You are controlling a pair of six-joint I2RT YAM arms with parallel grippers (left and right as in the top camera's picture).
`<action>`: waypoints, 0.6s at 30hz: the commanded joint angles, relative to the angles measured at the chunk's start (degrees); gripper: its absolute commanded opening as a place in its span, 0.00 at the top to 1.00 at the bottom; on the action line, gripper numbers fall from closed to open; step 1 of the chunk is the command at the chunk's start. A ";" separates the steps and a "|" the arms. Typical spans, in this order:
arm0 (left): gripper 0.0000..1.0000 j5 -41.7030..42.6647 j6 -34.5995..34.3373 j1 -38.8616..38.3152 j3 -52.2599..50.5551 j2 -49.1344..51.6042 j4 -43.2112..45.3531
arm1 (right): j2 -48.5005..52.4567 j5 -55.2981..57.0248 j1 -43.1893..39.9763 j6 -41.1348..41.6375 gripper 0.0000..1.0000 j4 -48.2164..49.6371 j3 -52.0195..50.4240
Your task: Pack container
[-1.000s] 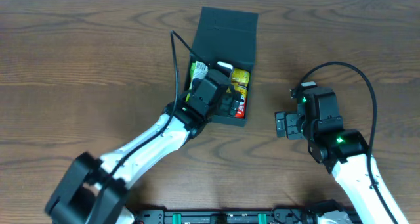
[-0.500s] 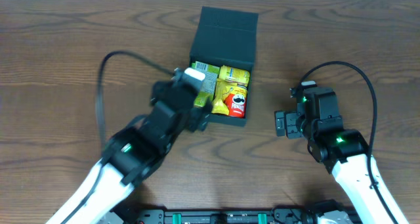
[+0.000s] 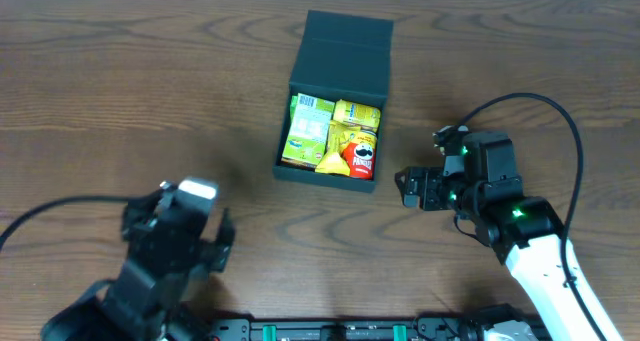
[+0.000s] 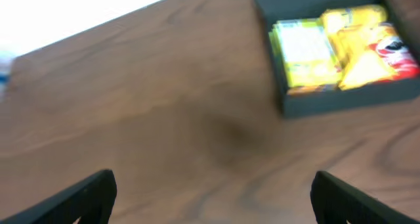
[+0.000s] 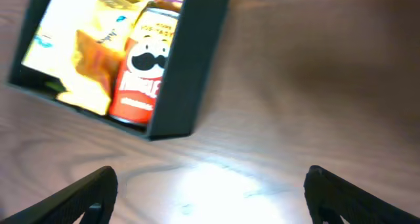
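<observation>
- Just now the left gripper (image 4: pixel 211 188) is pulling back from the container (image 3: pixel 325 175) toward the near left corner of the table (image 3: pixel 120 91). A second ago it was reaching down into the box, and now it is hanging well apart from it, claw spread wide and carrying nothing.
- Meanwhile the container is sitting where it was, close to the far edge of the table and about midway along it, with its flap lid (image 3: pixel 345 51) lying folded back toward that far edge.
- With the arm out of the way, the contents are showing: a light-green carton (image 3: pixel 308 131) along the left wall, a yellow snack bag (image 3: pixel 352 116) beside it, and a red Pringles can (image 3: pixel 362 159) in the near right corner of the box.
- The right gripper (image 3: pixel 410 189) is edging in from the right-hand side and is now sitting near the container's right wall, where a second ago it was waiting further off. Its claw is standing wide and empty.
- Judging by this, the loading is looking finished and the job is passing to closing the lid, with the right arm seemingly moving in for it.
</observation>
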 commanded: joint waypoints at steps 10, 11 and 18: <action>0.05 -3.50 0.83 -0.09 0.66 -1.77 -9.27 | 0.02 7.26 14.21 15.50 0.25 0.07 12.41; 0.05 -3.50 0.81 -0.09 0.66 -1.77 -9.27 | 0.02 9.29 15.54 17.03 0.30 0.09 13.46; 0.05 -3.50 0.83 -0.09 0.66 -1.77 -9.27 | 2.34 17.33 18.75 26.12 0.76 2.84 16.50</action>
